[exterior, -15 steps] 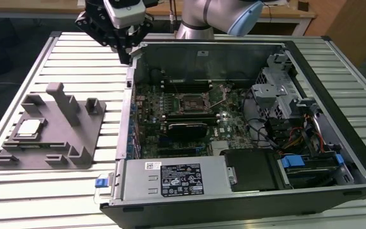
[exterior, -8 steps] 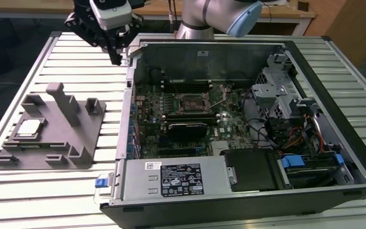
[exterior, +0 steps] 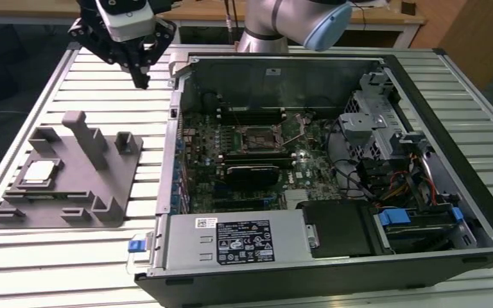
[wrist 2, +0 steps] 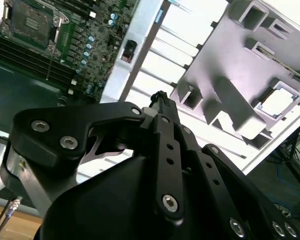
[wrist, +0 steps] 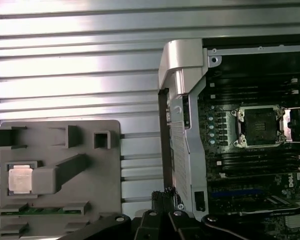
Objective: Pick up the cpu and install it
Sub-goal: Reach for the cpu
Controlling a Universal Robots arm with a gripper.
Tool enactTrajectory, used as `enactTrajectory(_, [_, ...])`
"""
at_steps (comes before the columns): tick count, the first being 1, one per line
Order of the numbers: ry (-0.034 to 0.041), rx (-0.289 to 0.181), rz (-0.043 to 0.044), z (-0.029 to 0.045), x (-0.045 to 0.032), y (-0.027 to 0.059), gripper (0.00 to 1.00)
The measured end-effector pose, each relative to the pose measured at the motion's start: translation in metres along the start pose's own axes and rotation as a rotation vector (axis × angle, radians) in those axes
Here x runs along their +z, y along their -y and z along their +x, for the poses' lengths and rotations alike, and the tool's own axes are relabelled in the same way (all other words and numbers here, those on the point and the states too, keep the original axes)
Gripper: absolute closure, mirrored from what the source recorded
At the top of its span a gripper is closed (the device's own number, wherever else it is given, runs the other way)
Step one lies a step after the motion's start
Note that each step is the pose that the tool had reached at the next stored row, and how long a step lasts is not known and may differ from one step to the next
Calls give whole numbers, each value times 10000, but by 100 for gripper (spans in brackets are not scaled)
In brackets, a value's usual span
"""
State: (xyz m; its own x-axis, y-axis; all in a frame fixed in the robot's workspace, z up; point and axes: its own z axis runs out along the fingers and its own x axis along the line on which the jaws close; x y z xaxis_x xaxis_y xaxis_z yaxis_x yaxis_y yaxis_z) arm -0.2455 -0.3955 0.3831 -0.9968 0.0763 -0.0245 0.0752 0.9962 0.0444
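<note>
- The tool (exterior: 141, 82) hung above the slatted table (exterior: 49, 256), its fingers drawn together to a point and holding nothing. In the second wrist view the fingertips (wrist 2: 160, 96) met with no visible gap.
- In the exterior view the tool stood at about 1 o'clock from the grey fixture (exterior: 110, 192) and well above it, not touching anything. Judging by this, the pick had not begun.
- The cpu (exterior: 41, 171) lay flat, silver face up, in a shallow square pocket at the 9 o'clock side of the fixture. The pocket probably served to keep the chip square and at a known spot for a clean grasp from above.
- In the first wrist view the cpu (wrist: 20, 178) sat just beside a raised grey block, with its top uncovered.
- The open computer case (exterior: 435, 70) lay on its side at 3 o'clock from the fixture, so the motherboard (exterior: 255, 173) faced up and could be reached from overhead.
- The cpu socket (exterior: 259, 136) sat near the board's middle. In the first wrist view the socket (wrist: 260, 125) looked empty, with its metal frame swung aside, which would leave it ready to take the chip.
- The cpu and the socket were well apart, with the case wall between them.
</note>
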Motion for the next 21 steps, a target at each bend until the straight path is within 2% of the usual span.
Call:
enactTrajectory(13, [-1,-1,1,352,17,28,89])
enactTrajectory(21, [-1,-1,1,543,36,43,89])
